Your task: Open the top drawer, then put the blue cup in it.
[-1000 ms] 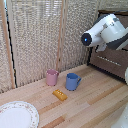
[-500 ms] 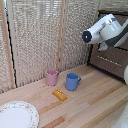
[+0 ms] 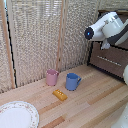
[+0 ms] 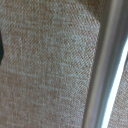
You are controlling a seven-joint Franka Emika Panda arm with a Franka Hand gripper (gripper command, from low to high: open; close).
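Blue cup stands on the bench, pink cup at its ten o'clock; claw is open.

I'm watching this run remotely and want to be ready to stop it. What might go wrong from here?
1. The gripper itself is in sight in the exterior view, but the wrist view shows only woven screen and a blurred metal bar, so alignment with the top drawer handle can't be confirmed.
2. The blue cup stands close beside the pink cup, with a yellow block just in front; a later grasp could knock either.
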